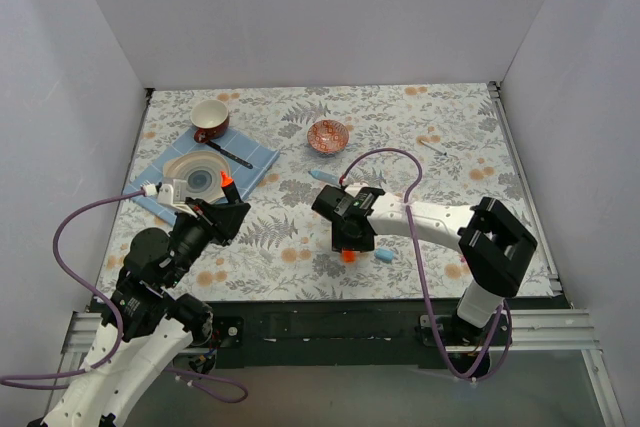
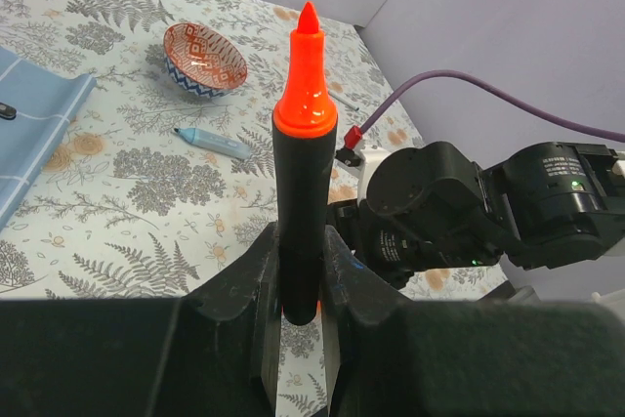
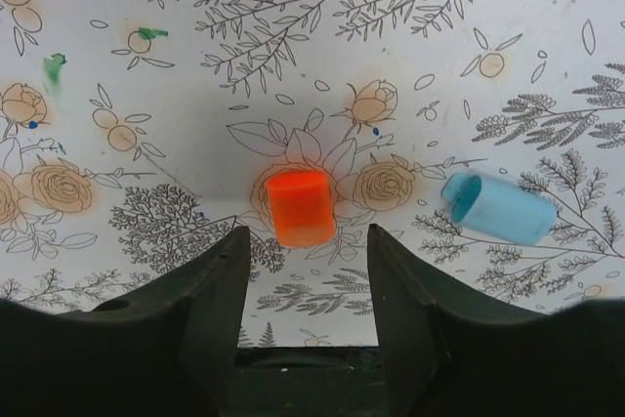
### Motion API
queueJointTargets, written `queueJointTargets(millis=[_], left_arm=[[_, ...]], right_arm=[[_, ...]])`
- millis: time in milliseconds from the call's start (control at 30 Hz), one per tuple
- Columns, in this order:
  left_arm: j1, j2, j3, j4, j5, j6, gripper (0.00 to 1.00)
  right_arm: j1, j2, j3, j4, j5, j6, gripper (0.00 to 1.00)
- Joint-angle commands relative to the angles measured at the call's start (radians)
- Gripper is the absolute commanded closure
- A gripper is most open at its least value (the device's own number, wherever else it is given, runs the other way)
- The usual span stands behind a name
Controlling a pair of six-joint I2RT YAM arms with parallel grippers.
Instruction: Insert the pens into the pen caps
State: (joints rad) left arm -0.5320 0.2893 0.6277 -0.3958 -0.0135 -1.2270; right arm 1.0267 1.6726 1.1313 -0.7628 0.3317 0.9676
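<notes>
Left end effector: mine was clamped on the stubby black marker with orange tip, held upright.
Right end effector: mine was spread apart, empty, poised at the short orange plastic cap on the floral worktop.
Light blue plastic cap: lay just right of it.
Progress: I judged nothing capped yet; the marker came first.

**Room at the orange cap, clutter far left**

The spread fingers of the right gripper leave bare table either side of the orange cap between them. The light blue cap lies just outside one finger. Between the arms the table is free. The marker clamped in the left gripper points upward. A blue pen and bowl lie farther back. A cloth, plate and cup fill the far left.
</notes>
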Motion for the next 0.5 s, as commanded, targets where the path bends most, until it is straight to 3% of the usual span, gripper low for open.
queueJointTargets(millis=[0, 133, 467], left_arm=[[0.006, 0.017, 0.012, 0.002, 0.012, 0.017, 1.0], [0.006, 0.027, 0.009, 0.002, 0.01, 0.014, 1.0], [0.006, 0.036, 0.009, 0.003, 0.012, 0.011, 1.0]], right_arm=[[-0.007, 0.032, 0.008, 0.046, 0.026, -0.01, 0.44], [-0.007, 0.07, 0.002, 0.045, 0.03, -0.01, 0.51], [-0.002, 0.088, -0.054, 0.086, 0.02, -0.032, 0.54]])
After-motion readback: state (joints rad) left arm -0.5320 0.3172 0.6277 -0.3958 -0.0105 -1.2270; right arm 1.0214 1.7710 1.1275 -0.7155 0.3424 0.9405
